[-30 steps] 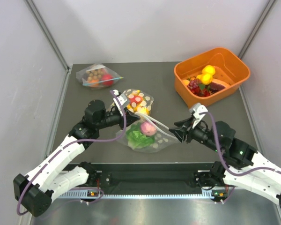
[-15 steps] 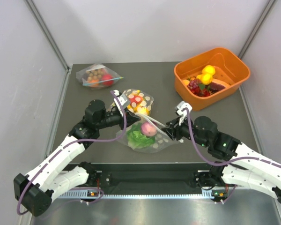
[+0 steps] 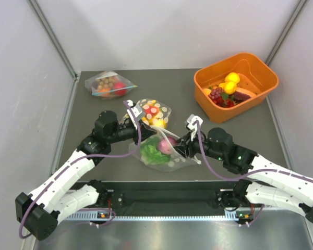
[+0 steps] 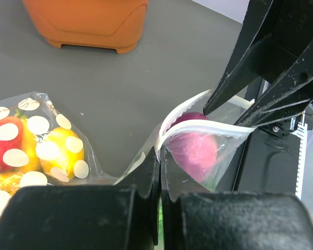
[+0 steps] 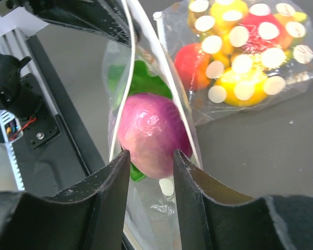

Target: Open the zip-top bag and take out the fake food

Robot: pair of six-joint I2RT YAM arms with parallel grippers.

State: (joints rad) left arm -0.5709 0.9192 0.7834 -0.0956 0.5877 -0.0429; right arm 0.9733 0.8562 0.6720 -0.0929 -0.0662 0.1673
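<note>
The left gripper [image 4: 160, 162] is pressed together on the white zip rim of the zip-top bag [image 4: 219, 156] and holds one corner of the mouth up. The right gripper [image 5: 151, 154] is partly open at the open mouth. From its wrist view, one finger sits on each side of the purple onion [image 5: 151, 136], just short of it. Whether the tips touch the onion cannot be told.

The onion lies just inside the mouth. The green lettuce [image 5: 142, 82] sits deeper in the bag behind it. From above, the bag [image 3: 169, 162] rests on the bench [image 3: 94, 112] near the front edge, between the two grippers, with both pieces of food inside it.

Just beyond it, touching or nearly touching, lies a second dotted bag [image 3: 154, 112] showing yellow and red pieces. A plain bag [image 3: 108, 84] with brown balls lies well apart at the far left. An orange bin [image 3: 261, 78] holding fruit stands at the far right.
</note>
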